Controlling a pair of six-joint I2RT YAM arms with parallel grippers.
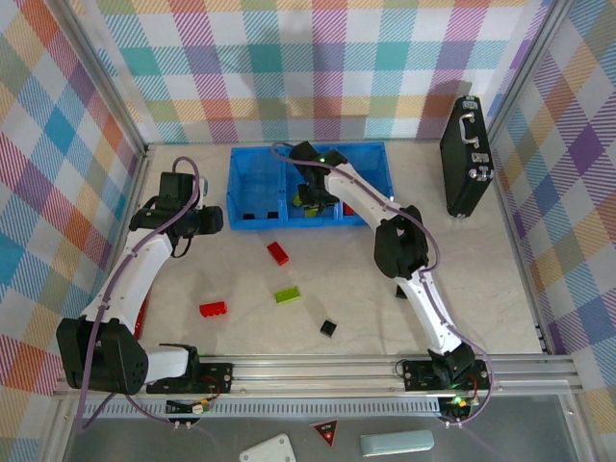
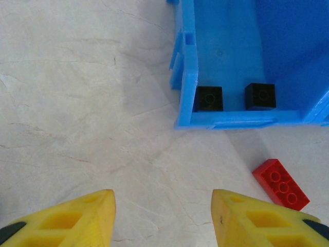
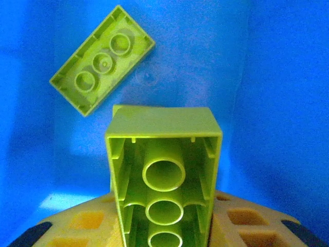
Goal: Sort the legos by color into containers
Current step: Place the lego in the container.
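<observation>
A lime-green brick (image 3: 163, 175) is clamped between the right gripper's (image 1: 310, 200) yellow fingers over the middle compartment of the blue tray (image 1: 377, 164). A second green brick (image 3: 103, 59) lies upside down on that compartment's floor. Two black bricks (image 2: 208, 98) sit in the left compartment's near corner. On the table (image 1: 481, 289) near the tray lie two red bricks (image 1: 278, 252), a loose green brick (image 1: 287, 295) and a black brick (image 1: 328, 328). The left gripper (image 2: 163, 216) hovers left of the tray, fingers apart and empty.

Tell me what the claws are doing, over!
Left claw open, empty, beside the blue tray. Right claw shut on a green lego, above another green lego in the tray. Red lego loose nearby.
</observation>
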